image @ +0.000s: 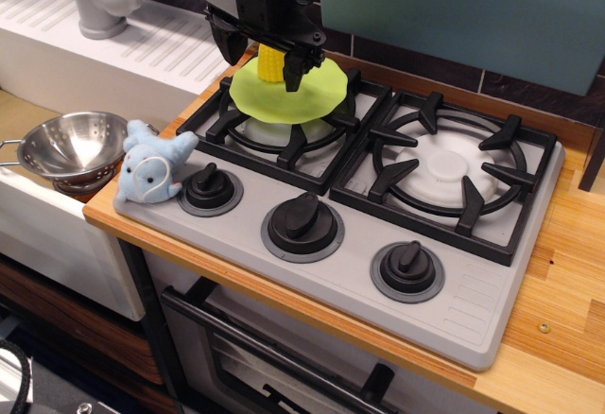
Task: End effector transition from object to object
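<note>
hand (266, 60): black, comes down from top of frame over the rear-left burner; two dark fingers straddle the corn, one each side. Cannot tell if they press it or stand just off it.
corn (270, 61): small yellow cob, upright between the fingers, sitting on the lime disc.
lime disc (288, 93): flat, round, lies on the left burner grate (284, 135).
elephant (151, 168): light blue plush, front-left corner of the stove top, just beside the left knob (209, 188), resting on the edge of the wooden desk (558, 272). Well apart from the hand.
colander (74, 146): shiny steel, left of the elephant, close to touching.
step: hand at the corn, move across to the elephant not yet made, my read.
risk 1: corn tips or drags along if the fingers catch it on lift-off.
risk 2: low path clips the grate or knob.
risk 3: a nudge pushes the soft elephant off the edge or against the colander.
</note>
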`<state>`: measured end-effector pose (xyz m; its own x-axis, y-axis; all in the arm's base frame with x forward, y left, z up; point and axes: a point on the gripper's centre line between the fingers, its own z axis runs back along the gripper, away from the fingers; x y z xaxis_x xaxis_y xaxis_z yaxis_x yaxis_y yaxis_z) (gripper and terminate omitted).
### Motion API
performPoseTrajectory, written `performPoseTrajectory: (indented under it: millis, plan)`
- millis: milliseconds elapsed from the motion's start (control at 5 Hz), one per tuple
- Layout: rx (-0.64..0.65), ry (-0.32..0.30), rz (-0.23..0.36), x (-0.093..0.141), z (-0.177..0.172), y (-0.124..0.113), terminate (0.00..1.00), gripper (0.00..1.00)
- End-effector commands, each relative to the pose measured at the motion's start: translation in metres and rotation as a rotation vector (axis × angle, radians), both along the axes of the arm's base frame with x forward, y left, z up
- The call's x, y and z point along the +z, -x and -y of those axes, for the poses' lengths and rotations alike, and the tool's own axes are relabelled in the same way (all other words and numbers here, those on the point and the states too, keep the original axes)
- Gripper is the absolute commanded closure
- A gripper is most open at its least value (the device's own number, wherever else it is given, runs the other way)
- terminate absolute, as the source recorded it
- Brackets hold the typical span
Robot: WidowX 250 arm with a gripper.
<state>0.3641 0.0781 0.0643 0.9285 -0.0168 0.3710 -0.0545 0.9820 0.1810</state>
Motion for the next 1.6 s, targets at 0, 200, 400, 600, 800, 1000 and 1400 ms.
performPoseTrajectory:
  millis: [0, 200, 400, 600, 800, 1000, 1400]
  plan:
    - [0.0, 0.0, 0.0, 0.0, 0.0, 0.0, 0.0, 0.0]
    - [-0.007, -0.014, -0.026, 0.022, -0.006, 0.013, 0.0, 0.0]
    - [-0.011, -0.037, -0.026, 0.033, -0.01, 0.028, 0.0, 0.0]
    - [-0.026, -0.048, -0.022, 0.041, -0.019, 0.044, 0.0, 0.0]
    - [-0.017, -0.053, -0.018, 0.042, -0.032, 0.061, 0.0, 0.0]
    - [-0.018, -0.038, 0.013, 0.042, -0.033, 0.065, 0.0, 0.0]
    - [0.006, -0.025, 0.057, 0.009, -0.041, 0.095, 0.0, 0.0]
